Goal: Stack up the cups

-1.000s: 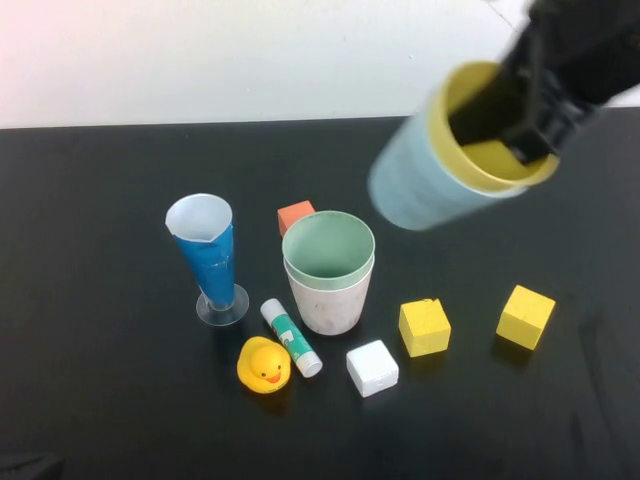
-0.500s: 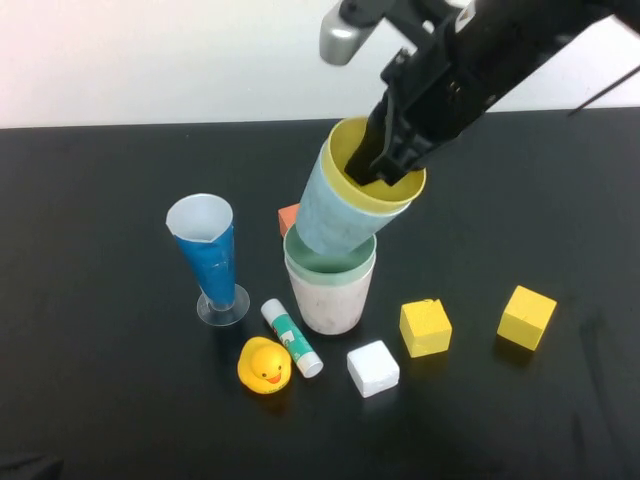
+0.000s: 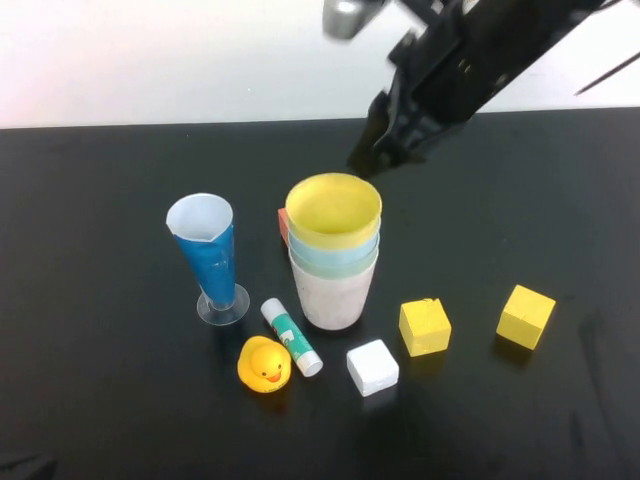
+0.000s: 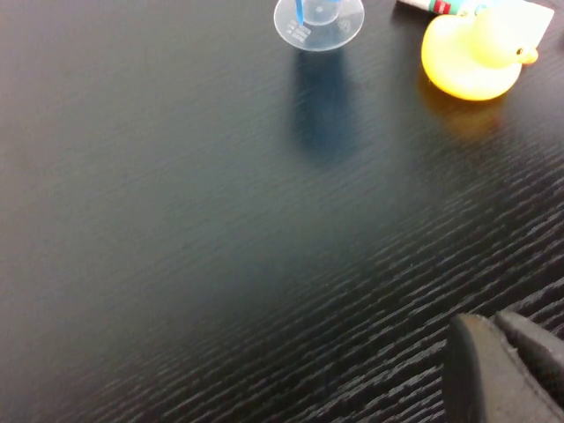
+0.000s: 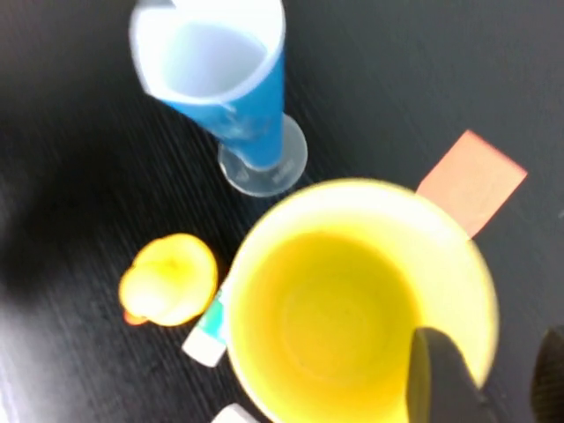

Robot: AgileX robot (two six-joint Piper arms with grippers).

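The four cups stand nested upright mid-table: the yellow cup [image 3: 333, 212] on top, then the light blue rim [image 3: 335, 253], the green rim [image 3: 341, 269], and the pink cup [image 3: 333, 300] at the bottom. My right gripper [image 3: 365, 160] hangs just above and behind the stack, open and empty. In the right wrist view, the right gripper [image 5: 489, 383] straddles the yellow cup's [image 5: 326, 308] rim with its jaws apart. My left gripper [image 4: 502, 374] is shut and empty, low over bare table near the front left.
A tall blue glass [image 3: 208, 255] stands left of the stack. A glue stick [image 3: 292, 338], a yellow duck [image 3: 265, 364] and a white cube [image 3: 372, 368] lie in front. Two yellow cubes [image 3: 425, 327] [image 3: 526, 316] sit to the right. An orange block [image 3: 282, 225] peeks out behind.
The right gripper carried the yellow and light blue cups down into the green cup, let go, and now hangs just above the stack. The left arm has not moved.
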